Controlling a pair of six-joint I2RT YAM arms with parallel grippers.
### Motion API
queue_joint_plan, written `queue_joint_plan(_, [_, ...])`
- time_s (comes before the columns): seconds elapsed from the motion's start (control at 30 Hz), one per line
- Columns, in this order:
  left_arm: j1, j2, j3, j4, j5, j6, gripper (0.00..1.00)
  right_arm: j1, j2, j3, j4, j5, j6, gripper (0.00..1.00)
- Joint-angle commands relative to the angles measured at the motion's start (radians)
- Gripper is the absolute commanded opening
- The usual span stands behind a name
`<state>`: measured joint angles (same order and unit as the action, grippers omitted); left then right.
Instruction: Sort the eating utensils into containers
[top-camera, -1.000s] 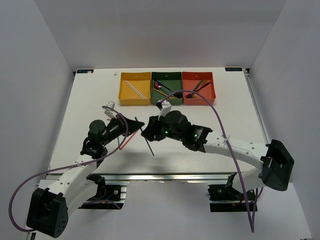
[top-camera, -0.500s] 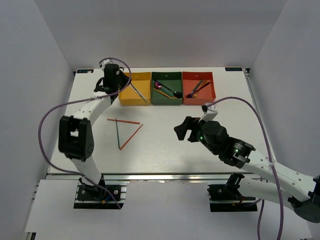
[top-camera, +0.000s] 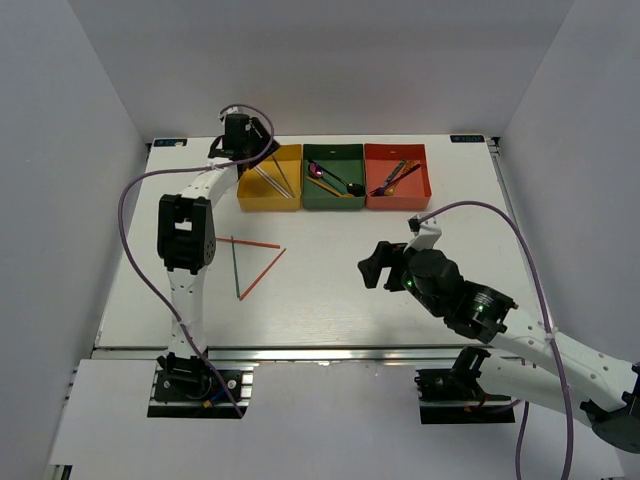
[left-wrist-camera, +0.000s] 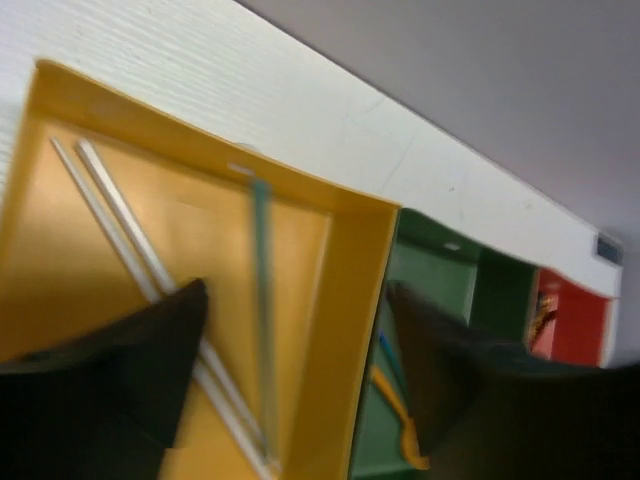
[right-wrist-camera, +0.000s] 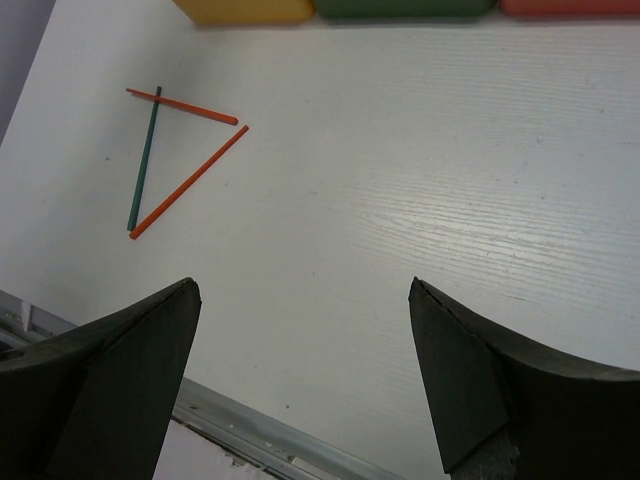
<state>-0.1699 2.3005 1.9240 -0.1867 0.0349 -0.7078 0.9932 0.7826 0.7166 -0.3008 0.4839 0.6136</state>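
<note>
My left gripper (top-camera: 250, 142) hangs open over the yellow-orange container (top-camera: 248, 200). In the left wrist view its open jaws (left-wrist-camera: 295, 295) frame a blurred grey-green chopstick (left-wrist-camera: 262, 300), free of both fingers, beside two silver chopsticks (left-wrist-camera: 120, 215) in that tray (left-wrist-camera: 335, 330). The dark green container (top-camera: 333, 198) holds spoons and the red-orange container (top-camera: 396, 200) holds forks. Two orange-red chopsticks (right-wrist-camera: 182, 106) (right-wrist-camera: 190, 180) and a grey-green one (right-wrist-camera: 145, 158) lie crossed on the table (top-camera: 450, 240). My right gripper (top-camera: 372, 265) is open and empty (right-wrist-camera: 302, 290), right of them.
The three containers stand side by side along the table's far edge. An orange spoon (left-wrist-camera: 400, 425) shows in the green tray. The table's metal front rail (right-wrist-camera: 250, 435) runs just below my right gripper. A purple cable (top-camera: 130, 220) loops beside the left arm.
My left arm swung from the table's middle to the yellow tray and opened, letting go of the grey-green chopstick. My right arm pulled back to the right and opened wide.
</note>
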Motion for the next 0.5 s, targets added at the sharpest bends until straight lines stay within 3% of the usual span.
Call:
queue_joint_plan(0.0, [-0.005, -0.087, -0.019, 0.043, 0.048, -0.021, 0.96, -0.005, 0.015, 0.012, 0.015, 0.018, -0.031, 0.89])
queue_joint_plan(0.17, [-0.006, -0.257, -0.078, -0.023, -0.013, 0.01, 0.98, -0.005, 0.027, 0.012, 0.029, 0.005, -0.031, 0.89])
queue_joint_plan(0.23, [-0.008, -0.379, -0.126, -0.03, -0.111, 0.022, 0.98, -0.007, 0.029, 0.011, 0.037, 0.002, -0.029, 0.89])
queue_joint_plan(0.37, [-0.016, -0.575, -0.232, -0.233, -0.363, 0.027, 0.98, -0.005, 0.038, 0.009, 0.046, -0.007, -0.025, 0.89])
queue_joint_plan(0.47, [-0.022, -0.737, -0.409, -0.345, -0.513, 0.011, 0.98, -0.005, 0.052, 0.004, 0.046, -0.008, -0.018, 0.89])
